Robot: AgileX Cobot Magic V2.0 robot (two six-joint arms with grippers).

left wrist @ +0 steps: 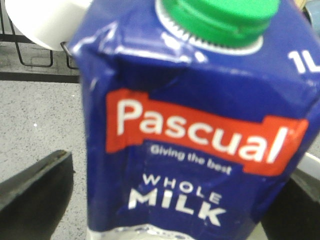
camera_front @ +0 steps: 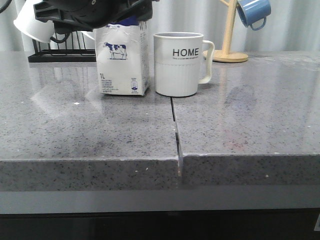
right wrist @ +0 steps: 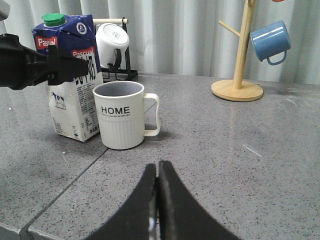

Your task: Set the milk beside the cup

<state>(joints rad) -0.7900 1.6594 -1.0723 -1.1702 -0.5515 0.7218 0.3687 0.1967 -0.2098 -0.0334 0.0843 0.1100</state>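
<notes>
The milk point(camera_front: 122, 65), a white carton with a blue top and a green cap, stands upright on the grey counter point(camera_front: 240, 125), just left of the cup point(camera_front: 178, 65), with a narrow gap between them. The cup is an off-white "HOME" mug with its handle to the right. My left gripper point(camera_front: 120, 22) is at the carton's top. In the left wrist view the milk point(left wrist: 190, 125) fills the space between my fingers point(left wrist: 35, 195), and a strip of counter shows between one finger and the carton. My right gripper point(right wrist: 157, 167) is shut and empty, high over the counter, in front of the cup point(right wrist: 121, 120) and milk point(right wrist: 75, 110).
A wooden mug tree point(camera_front: 230, 30) with a blue mug point(camera_front: 254, 12) stands at the back right. A black wire rack point(camera_front: 60, 50) with a white mug point(camera_front: 32, 25) is at the back left. A seam point(camera_front: 175, 130) runs through the counter to its front edge.
</notes>
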